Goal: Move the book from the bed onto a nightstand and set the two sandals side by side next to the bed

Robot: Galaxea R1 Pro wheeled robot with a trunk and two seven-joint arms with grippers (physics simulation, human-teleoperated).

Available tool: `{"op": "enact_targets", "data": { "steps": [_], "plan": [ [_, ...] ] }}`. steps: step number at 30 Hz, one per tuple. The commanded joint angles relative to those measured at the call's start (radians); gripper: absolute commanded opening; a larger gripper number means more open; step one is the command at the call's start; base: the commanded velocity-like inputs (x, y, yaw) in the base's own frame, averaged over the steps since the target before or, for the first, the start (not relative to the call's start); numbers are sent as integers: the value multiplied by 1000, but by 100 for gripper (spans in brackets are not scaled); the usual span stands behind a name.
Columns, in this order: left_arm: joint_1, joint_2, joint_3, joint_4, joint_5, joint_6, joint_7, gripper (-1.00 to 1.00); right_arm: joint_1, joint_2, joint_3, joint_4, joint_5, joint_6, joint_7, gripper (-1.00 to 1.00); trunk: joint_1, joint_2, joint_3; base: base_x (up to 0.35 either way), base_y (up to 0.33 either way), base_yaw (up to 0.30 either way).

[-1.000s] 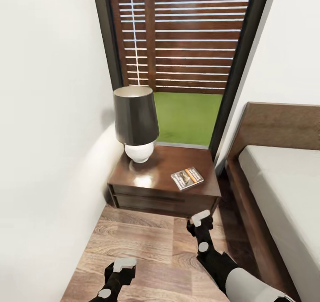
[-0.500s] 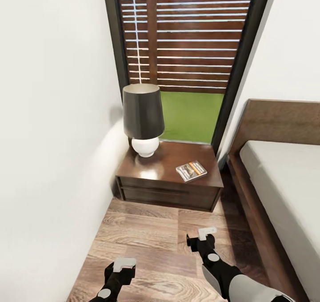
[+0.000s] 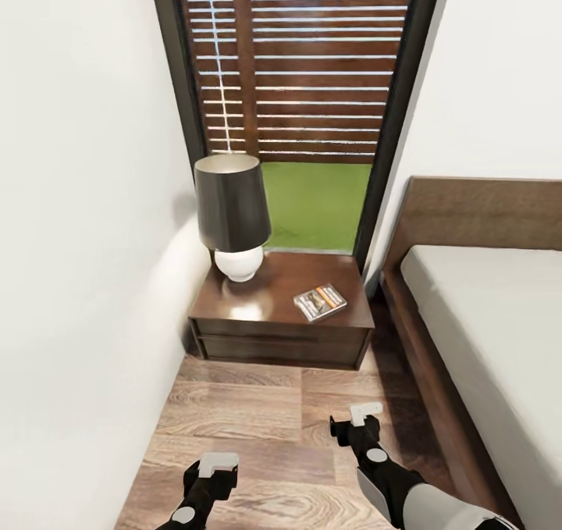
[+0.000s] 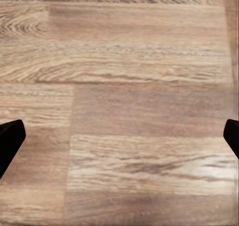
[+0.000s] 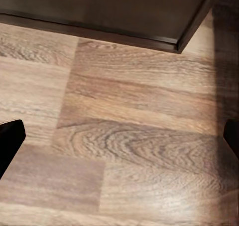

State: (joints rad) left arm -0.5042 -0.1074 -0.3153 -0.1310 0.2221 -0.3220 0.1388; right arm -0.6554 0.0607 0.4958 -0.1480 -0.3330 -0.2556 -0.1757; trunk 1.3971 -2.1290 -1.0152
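**Book on the nightstand; sandals yet to be placed**

The book lies flat on the nightstand, toward the side nearer the bed, with nothing touching it. Beside it, toward the wall, stands a table lamp with a dark shade and a white round base. Judged from this, the book half of the task looks done. The two sandals are in none of the views, so placing them side by side next to the bed is judged to be what is left.

Both arms hang low over the wood-plank floor, well short of the nightstand. The right gripper and the left gripper each hold nothing.

The head view gives the whole corner: the window with its slatted fence, the lamp, the book and the grey mattress. It does not settle how the jaws stand. The wrist views do: in each, the two dark fingertips sit at opposite edges with bare floor between them, so both grippers are spread wide. The right wrist view also catches the lower front edge of the nightstand close ahead.
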Motion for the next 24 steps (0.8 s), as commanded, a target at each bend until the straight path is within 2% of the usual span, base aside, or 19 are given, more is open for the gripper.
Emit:
{"op": "enact_targets", "data": {
  "steps": [1,8,15,19,20,24],
  "plan": [
    [0,0,-9,1,8,-3,5,100,0,0,9,7,-8,-5,-4,100,-4,7,2,0,1,-173],
    [0,8,-4,10,12,6,5,100,2,4,5,104,-12,-9,-2,100,-31,56,24,0,0,-58],
    [0,22,-2,73,22,7,5,100,9,1,4,150,-54,-13,0,100,-58,105,46,0,0,-4],
    [3,45,-2,93,66,7,5,100,35,3,4,154,-65,-27,0,100,-73,133,59,0,0,0],
    [3,58,-2,100,91,6,4,100,44,4,4,154,-67,-37,1,100,-77,140,62,0,0,0],
    [9,77,-2,107,138,7,2,100,53,2,4,155,-71,-55,0,100,-92,168,75,0,0,0]
  ]
}}
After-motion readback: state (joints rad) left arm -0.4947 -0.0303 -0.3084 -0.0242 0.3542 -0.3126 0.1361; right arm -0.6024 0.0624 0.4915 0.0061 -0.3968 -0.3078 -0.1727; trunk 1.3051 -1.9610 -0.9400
